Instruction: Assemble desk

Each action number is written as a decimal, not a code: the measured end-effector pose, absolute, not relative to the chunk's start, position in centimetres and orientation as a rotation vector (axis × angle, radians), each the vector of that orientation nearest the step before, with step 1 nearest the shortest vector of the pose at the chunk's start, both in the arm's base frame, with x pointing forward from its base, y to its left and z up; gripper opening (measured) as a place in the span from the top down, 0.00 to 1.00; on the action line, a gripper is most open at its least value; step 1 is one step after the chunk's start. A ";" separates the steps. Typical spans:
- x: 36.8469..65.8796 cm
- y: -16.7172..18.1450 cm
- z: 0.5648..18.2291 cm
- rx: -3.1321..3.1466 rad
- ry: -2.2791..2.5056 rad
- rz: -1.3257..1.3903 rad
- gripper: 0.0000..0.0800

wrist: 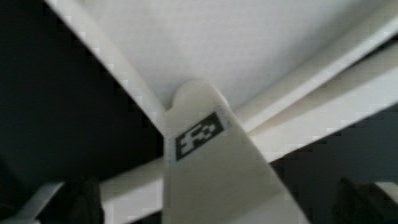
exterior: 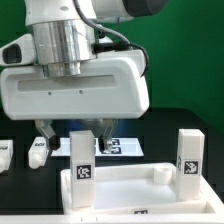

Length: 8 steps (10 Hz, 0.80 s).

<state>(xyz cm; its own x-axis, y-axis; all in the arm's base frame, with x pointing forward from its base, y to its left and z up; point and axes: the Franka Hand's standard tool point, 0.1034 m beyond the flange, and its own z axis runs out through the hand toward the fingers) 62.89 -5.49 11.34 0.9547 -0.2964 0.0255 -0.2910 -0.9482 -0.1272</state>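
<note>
Well, my jaws are released: they are spread wide around an upright leg [exterior: 81,152], one finger [exterior: 45,133] on each side of it, and neither touches it. In the wrist view the same leg rises between my two dark fingertips [wrist: 71,203] with a clear gap on both sides. The black-and-white tag about halfway up it faces the camera there.

The tabletop [exterior: 120,188] lies flat on the black table [exterior: 25,198] with its rim turned up. The leg between my jaws stands at the exterior view's left end of the tabletop. A second leg [exterior: 190,155] stands upright at the exterior view's right end, well apart from the first, and its tag faces the exterior camera. A low round socket [exterior: 158,172] stands out from the far rim, nearer the second leg than the first.

Off the tabletop, toward the exterior view's left, a loose leg [exterior: 38,152] rests on the table. Another white piece [exterior: 5,155] is cut off by the picture's edge, and I cannot tell what it is. Behind my fingers the marker board [exterior: 122,147] lies flat on the table.
</note>
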 end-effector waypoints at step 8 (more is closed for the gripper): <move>63.0 -5.4 11.1 -2.768 1.200 -0.016 0.64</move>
